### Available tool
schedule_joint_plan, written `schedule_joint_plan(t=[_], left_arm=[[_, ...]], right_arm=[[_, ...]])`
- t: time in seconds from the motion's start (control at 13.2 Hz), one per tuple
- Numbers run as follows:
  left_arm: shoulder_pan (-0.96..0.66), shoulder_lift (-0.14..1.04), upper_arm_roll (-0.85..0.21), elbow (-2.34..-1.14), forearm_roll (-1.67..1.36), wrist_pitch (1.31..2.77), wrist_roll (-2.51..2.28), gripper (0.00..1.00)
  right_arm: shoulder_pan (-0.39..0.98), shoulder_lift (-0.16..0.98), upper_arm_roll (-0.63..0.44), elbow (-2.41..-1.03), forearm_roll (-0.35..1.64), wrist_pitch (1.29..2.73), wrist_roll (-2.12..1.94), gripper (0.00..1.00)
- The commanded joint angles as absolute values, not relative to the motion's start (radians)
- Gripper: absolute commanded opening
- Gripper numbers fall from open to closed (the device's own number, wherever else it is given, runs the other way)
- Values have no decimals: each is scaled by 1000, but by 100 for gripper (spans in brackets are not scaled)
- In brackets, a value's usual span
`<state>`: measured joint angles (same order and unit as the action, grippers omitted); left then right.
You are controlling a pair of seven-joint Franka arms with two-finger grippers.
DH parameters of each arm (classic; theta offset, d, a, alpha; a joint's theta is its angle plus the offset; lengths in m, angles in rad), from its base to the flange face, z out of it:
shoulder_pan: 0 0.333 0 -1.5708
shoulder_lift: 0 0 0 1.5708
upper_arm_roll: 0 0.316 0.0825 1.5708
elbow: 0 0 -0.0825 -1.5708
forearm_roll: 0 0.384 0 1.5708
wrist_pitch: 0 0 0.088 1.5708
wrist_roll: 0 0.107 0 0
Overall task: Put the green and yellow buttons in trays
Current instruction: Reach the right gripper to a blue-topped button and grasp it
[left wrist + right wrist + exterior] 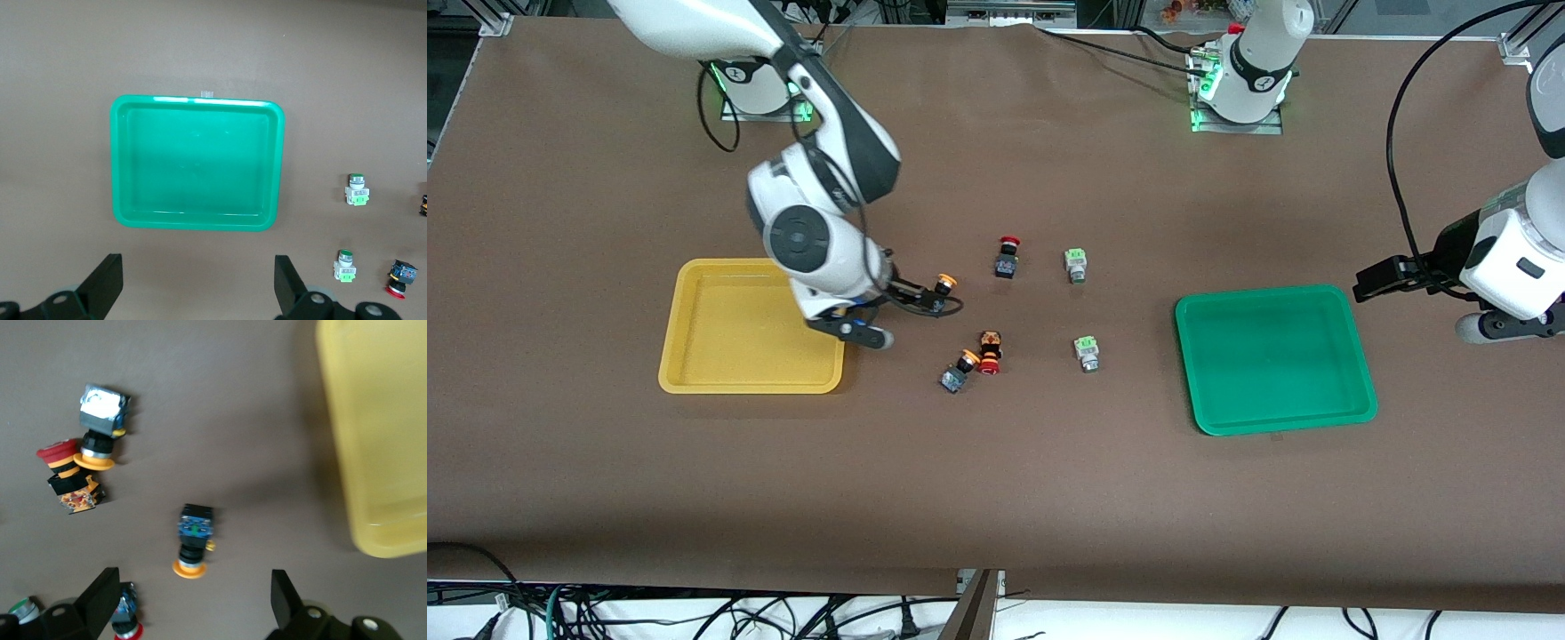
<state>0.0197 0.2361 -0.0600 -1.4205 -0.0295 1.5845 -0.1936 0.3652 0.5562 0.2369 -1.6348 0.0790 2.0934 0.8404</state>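
My right gripper [903, 313] is open, low over the table beside the yellow tray [694, 356]. One yellow button [943, 288] lies just off its fingertips, seen in the right wrist view [193, 543] between and ahead of the fingers [100, 600]. The second yellow button [960, 368] lies against a red button [990, 353]. Two green buttons [1076, 264] [1086, 353] lie between those and the green tray [1272, 356]. My left gripper [1383, 279] waits open and empty in the air by the green tray [197, 163].
Another red button [1008, 256] lies beside the green button that is farther from the front camera. The right wrist view shows the yellow tray's rim [340, 453] close to the gripper. Both trays hold nothing.
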Motion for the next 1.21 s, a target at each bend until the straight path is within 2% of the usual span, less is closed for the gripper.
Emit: schedule_joint_plan(t=[0.0, 0.45, 0.6, 0.76, 0.98, 1.06, 1.13], left_arm=[[18, 258, -61, -1390, -22, 1568, -186, 100], [3, 258, -74, -1390, -26, 1568, -189, 100], [-18, 258, -78, -1390, -15, 1568, -190, 100], [-26, 258, -78, -1390, -26, 1568, -193, 100], [-40, 261, -80, -1390, -28, 1569, -239, 100], [-52, 262, -80, -1390, -25, 1569, -259, 100], [-67, 262, -78, -1390, -22, 1569, -270, 100]], right_arm=[[413, 624, 227, -1623, 80, 2167, 929, 100], [440, 663, 212, -1745, 71, 2328, 962, 98], [440, 675, 210, -1772, 71, 2381, 962, 93], [440, 686, 210, -1773, 71, 2385, 962, 74], [433, 681, 209, -1766, 71, 2378, 950, 31], [425, 673, 207, -1761, 71, 2372, 936, 21], [422, 648, 189, -1758, 69, 2344, 910, 18]])
